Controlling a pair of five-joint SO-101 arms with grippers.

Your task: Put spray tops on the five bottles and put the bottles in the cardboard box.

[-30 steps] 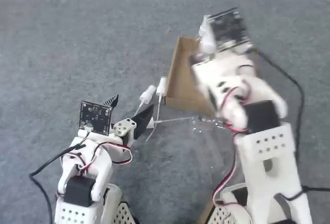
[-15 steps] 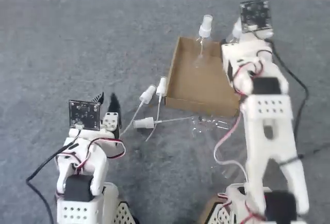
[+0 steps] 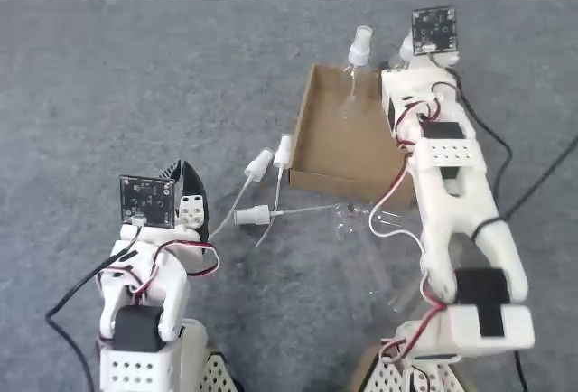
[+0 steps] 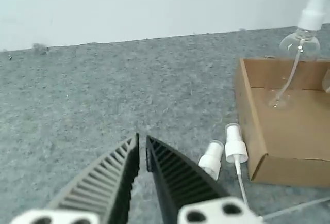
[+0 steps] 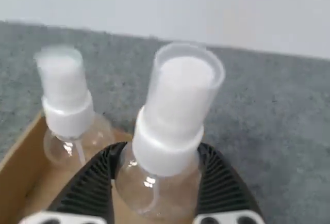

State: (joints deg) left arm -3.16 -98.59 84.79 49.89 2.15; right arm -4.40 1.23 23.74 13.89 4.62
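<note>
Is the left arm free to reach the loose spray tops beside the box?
Probably yes: the spray tops lie on open carpet just to the right of the left gripper, nothing between. The right gripper holds a bottle away at the cardboard box.

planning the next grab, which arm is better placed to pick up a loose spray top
Left. The left pincer is shut, empty and close to the loose spray tops; the right pincer is gripping a capped bottle at the cardboard box.

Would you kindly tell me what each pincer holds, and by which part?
Right pincer grips a clear bottle around its rounded shoulder; left pincer holds nothing.
</note>
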